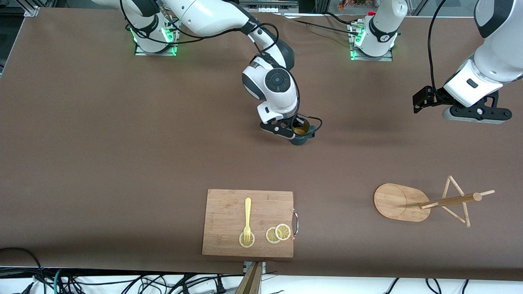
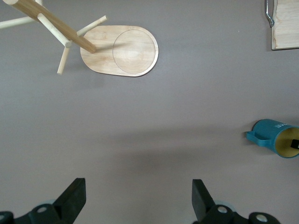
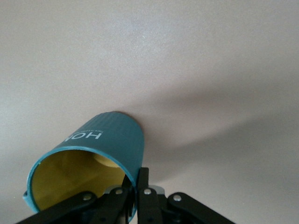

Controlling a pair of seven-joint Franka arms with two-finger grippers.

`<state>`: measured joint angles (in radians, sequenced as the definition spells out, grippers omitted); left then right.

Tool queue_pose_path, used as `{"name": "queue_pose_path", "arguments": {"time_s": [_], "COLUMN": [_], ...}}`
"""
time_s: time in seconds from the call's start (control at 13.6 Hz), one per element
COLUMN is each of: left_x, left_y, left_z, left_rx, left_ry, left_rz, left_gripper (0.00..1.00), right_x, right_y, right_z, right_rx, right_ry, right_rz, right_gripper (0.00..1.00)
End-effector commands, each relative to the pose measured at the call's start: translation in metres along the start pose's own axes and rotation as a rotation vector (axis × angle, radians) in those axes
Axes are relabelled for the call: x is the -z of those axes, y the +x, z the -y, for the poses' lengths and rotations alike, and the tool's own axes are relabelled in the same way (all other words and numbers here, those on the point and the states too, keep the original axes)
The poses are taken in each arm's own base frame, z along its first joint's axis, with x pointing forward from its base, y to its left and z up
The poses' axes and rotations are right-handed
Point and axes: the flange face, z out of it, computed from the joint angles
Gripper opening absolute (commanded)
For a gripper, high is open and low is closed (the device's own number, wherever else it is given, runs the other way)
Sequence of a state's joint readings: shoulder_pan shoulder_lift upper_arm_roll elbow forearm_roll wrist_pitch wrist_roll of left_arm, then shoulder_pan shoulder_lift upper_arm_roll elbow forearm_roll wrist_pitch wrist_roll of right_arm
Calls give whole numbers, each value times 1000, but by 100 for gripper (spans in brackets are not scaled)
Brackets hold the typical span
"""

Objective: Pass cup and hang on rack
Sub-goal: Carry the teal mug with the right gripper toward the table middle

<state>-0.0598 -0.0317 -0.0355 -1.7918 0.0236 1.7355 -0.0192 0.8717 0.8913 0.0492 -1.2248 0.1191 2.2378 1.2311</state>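
Right arm reaches down from the upper left of the front frame to frame centre. Right gripper (image 1: 295,130) points down, its fingers pinching the rim of the cup (image 1: 301,135), which rests on the table (image 1: 122,143). Left gripper (image 2: 138,196) hangs at the right edge, fingers spread, empty. Rack (image 1: 402,202) stands at lower right.

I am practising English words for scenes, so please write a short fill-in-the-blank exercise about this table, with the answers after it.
1. The right gripper fingers are shut on the rim of the ____.
2. The fork lies on the ____ board.
3. The left gripper fingers are ____, holding nothing.
4. The rack stands toward the ____ arm's end of the table.

Missing words: cup; cutting; open; left
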Motion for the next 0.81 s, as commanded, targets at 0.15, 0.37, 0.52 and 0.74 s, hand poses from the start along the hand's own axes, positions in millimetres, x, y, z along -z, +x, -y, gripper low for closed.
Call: {"name": "queue_pose_path", "arguments": {"time_s": [0.15, 0.37, 0.52, 0.74], "left_x": [6, 6, 4, -4], "left_y": [2, 2, -1, 11], "left_z": [-1, -1, -2, -8], "left_rx": [1, -9, -11, -21], "left_ry": [21, 16, 9, 5], "left_rz": [4, 7, 29, 62], "left_gripper": [100, 100, 100, 100], "right_x": [-6, -3, 4, 34], "right_y": [-11, -11, -9, 15], "right_z": [11, 11, 11, 7], "right_rx": [-26, -30, -29, -46], "right_ry": [21, 22, 20, 10], "right_rz": [0, -1, -1, -12], "right_gripper": [26, 41, 48, 61]}}
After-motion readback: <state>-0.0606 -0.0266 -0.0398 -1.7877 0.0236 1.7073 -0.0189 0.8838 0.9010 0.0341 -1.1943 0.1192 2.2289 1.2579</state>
